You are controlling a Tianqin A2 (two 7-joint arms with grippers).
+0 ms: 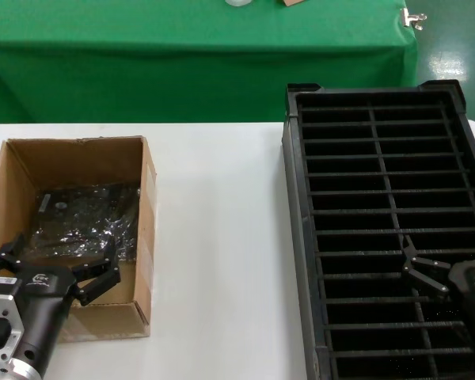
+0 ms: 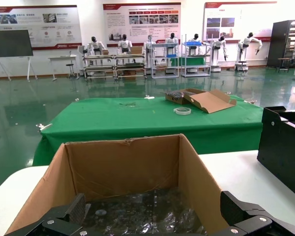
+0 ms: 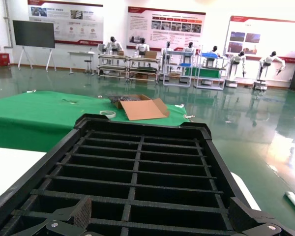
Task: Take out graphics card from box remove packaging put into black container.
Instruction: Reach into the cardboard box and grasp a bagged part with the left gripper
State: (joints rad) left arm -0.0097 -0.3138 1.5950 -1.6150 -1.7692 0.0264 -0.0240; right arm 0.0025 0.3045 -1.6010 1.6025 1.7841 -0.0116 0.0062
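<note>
Starting big: white worktop (image 1: 222, 237) carries the black container (image 1: 384, 229) on the right side and the box (image 1: 71, 229) on the left side, well apart. Green-clothed table (image 1: 198, 63) behind, with an open carton (image 2: 206, 100) and a tape roll (image 2: 182, 111) on it.

Container slots look bare. Card not out yet; task at the first step by my read.

Inside the box: bag (image 1: 91, 214), crinkly grey, lying flat on the floor of the box. Graphics card (image 1: 63, 204) only dimly seen through it, so its outline is not clear. Bag's long axis seems to run across the box, left-right in the head view, slightly tilted.

Left end effector (image 1: 51, 265) hangs over the near end of the box, fingers spread wide, nothing held. Bag sits just ahead of it and below, toward the far wall. Left arm is clearly the nearer one; the reach should go forward and down.

Right end effector (image 1: 419, 269) is over the near part of the container, fingers spread wide, nothing held, idle.

Writing: small logo on each wrist housing, unreadable. Wall posters in wrist views too small to read.
</note>
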